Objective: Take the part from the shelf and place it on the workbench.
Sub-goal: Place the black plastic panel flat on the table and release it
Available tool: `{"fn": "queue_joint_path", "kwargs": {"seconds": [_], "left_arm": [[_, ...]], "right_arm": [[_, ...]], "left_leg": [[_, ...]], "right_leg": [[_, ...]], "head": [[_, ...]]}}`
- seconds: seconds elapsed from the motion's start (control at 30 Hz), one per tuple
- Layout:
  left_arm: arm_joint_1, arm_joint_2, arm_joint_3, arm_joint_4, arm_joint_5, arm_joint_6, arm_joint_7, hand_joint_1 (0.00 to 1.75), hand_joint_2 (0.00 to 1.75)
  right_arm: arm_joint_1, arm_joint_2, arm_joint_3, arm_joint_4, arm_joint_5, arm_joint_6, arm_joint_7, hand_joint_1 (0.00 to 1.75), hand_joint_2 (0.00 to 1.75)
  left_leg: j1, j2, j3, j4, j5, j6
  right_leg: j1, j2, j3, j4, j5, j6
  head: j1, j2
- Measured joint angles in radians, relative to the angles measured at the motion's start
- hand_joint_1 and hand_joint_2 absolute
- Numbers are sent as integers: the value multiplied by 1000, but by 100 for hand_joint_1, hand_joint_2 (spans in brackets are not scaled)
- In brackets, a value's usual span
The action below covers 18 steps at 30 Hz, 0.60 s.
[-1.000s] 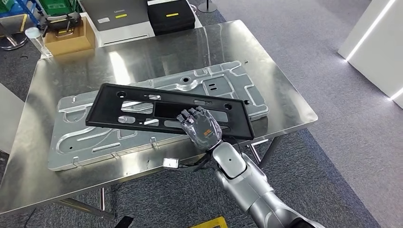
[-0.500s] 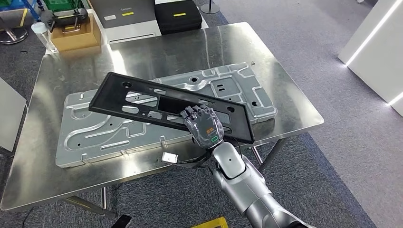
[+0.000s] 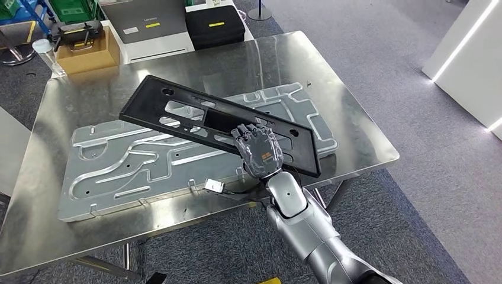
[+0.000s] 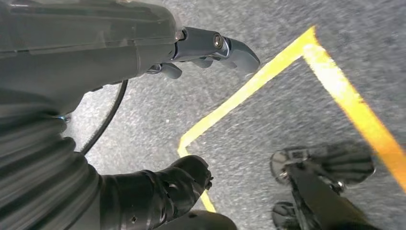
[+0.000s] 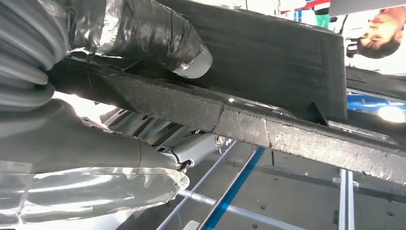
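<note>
- The right hand gripped the long black plastic frame panel with cut-out windows by its near long edge, close to the panel's right end.
- In the right wrist view the thick thumb lay on one face of the black panel and the rest of the hand sat under its edge, so the grasp was firm on both faces.
- The panel was tilted, its far-left end raised, slanting from the counter's middle down toward the near-right edge.
- It hung over the large embossed silver metal plate, which lay flat along the near half of the shiny steel counter; I could not tell whether the panel's lower end touched the plate.
- A small white tag on a cable sat at the plate's near edge, just beside the silver forearm.
- Beyond the counter's far edge stood a cardboard box, a grey case and a black case, all on a white table.
- The left hand hung over grey floor with yellow tape lines, fingers apart and holding nothing.
</note>
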Motion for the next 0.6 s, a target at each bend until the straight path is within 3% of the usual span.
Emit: {"fn": "queue_joint_path", "kwargs": {"seconds": [0.07,0.2,0.27,0.33,0.37,0.4,0.43,0.5,0.53,0.6], "left_arm": [[-2,0,0,0,0,0,0,0,175],[-3,0,-1,0,0,1,1,0,175],[-4,0,-2,0,1,1,0,0,175],[-6,1,-2,0,1,0,-1,0,175],[-6,1,-2,0,0,-1,-2,0,175],[-5,1,-2,0,0,-1,-4,0,175],[-5,1,-3,0,-3,-1,-6,0,175],[-5,0,-2,0,-14,1,-12,0,175],[-6,-1,-2,0,-23,2,-15,0,175],[-8,-1,-2,0,-39,4,-18,0,175]], "right_arm": [[-5,-1,6,1,0,-1,5,169,175],[-11,-1,14,2,1,-2,14,169,175],[-15,-2,16,2,1,-2,17,169,175],[-15,-5,18,4,1,-2,21,169,175],[-13,-7,19,6,0,-2,22,169,175],[-12,-10,21,8,0,-2,23,169,175],[-11,-11,22,8,0,-2,23,169,175],[-13,-14,25,10,-1,-2,17,169,175],[-16,-14,25,13,-2,-2,8,169,175],[-22,-15,26,30,-4,-1,-23,169,175]], "left_leg": [[-6,-1,34,-70,12,10],[-3,-2,51,-97,-9,30],[1,-1,62,-105,-14,41],[0,-2,70,-105,-23,49],[0,-2,75,-104,-27,50],[0,-3,80,-103,-33,50],[0,-5,87,-101,-38,48],[-2,-7,99,-97,-50,43],[-3,-8,102,-95,-55,39],[-5,-8,102,-95,-59,28]], "right_leg": [[2,1,3,1,-11,8],[2,1,-1,9,-29,26],[0,1,-46,97,-68,33],[-2,1,-131,232,-109,36],[-3,1,-165,274,-109,37],[-4,1,-182,281,-89,37],[-5,0,-179,247,-50,36],[-3,1,-135,116,39,28],[-1,1,-113,60,63,24],[4,3,-95,16,67,19]], "head": [[0,0],[1,0],[3,0],[4,0],[4,0],[4,0],[4,0],[4,0],[4,0],[3,0]]}}
